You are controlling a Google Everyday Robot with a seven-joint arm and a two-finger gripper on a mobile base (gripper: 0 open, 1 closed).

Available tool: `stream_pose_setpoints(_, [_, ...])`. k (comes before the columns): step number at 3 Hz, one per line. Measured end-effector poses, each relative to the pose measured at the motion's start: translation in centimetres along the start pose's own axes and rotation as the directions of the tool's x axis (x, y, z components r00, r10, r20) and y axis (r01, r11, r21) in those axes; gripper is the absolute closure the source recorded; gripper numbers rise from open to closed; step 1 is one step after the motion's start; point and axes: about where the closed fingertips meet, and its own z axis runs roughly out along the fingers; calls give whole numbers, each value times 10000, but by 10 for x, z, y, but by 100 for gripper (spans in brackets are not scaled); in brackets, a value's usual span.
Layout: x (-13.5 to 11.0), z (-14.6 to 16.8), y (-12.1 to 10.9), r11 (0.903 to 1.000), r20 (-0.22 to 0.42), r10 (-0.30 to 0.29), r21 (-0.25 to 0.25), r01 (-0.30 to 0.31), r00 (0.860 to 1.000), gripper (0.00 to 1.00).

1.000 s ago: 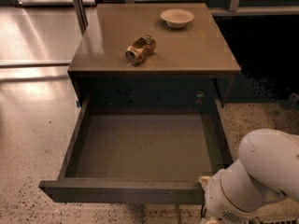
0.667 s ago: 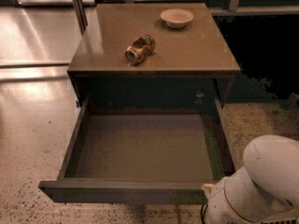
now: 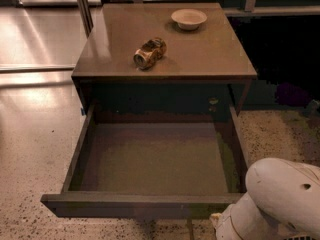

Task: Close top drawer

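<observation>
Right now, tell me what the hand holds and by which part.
Cannot be told: the hand's fingers are out of the picture; only the white arm shows at the lower right, near the front right corner of the open top drawer.

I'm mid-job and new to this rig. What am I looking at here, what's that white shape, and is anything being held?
There is one camera view, looking down at a cabinet from its front. The white rounded shape at lower right is the robot's arm. Its end effector sits low by the right end of the top drawer front and is mostly hidden, so I cannot tell whether it grips anything. The top drawer is pulled far out and looks empty. On the cabinet lie a can on its side and, farther back, a small bowl.
</observation>
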Motion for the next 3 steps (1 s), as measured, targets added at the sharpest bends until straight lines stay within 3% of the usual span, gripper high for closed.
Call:
stream_pose_setpoints(1, [-1,19,-11,9998,-207,-146,-126,143,9997,0])
stream_pose_setpoints(2, [-3,20,-42,9989,-304,-78,457,92,9995,0])
stream_pose_setpoints(3, [-3,5,-72,9910,-259,115,1334,-79,9996,0])
